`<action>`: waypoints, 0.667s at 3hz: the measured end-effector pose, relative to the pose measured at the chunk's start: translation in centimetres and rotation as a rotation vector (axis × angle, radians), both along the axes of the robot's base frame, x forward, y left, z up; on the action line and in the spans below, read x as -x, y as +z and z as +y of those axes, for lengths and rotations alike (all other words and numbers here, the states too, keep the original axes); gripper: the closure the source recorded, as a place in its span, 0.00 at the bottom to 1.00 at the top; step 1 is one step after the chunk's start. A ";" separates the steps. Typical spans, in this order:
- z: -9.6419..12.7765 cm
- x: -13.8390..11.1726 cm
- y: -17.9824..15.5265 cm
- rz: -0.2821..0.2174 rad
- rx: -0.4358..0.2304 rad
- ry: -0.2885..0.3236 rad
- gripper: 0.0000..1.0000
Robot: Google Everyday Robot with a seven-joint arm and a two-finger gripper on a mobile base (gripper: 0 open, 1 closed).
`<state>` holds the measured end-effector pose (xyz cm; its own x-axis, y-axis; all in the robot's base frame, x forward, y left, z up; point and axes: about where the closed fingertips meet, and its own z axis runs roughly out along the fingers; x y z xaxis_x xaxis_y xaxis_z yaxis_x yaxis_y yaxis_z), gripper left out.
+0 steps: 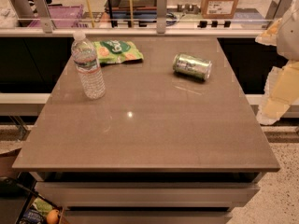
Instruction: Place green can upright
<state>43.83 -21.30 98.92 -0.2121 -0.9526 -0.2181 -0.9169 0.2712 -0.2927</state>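
The green can [192,66] lies on its side on the brown table [149,134], right of centre towards the far edge, with one silver end facing right and towards me. My gripper [272,107] hangs at the frame's right edge, off the table's right side. It is right of the can, nearer to me, and well apart from it. Nothing shows in it.
A clear water bottle [88,66] stands upright at the far left of the table. A flat green snack bag [117,51] lies behind it near the far edge. A glass rail and a cardboard box [222,1] stand beyond the table. The floor drops away at the right.
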 end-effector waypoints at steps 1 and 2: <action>0.0 0.0 0.0 0.000 0.000 0.000 0.00; 0.2 -0.6 0.5 -0.003 -0.005 -0.020 0.00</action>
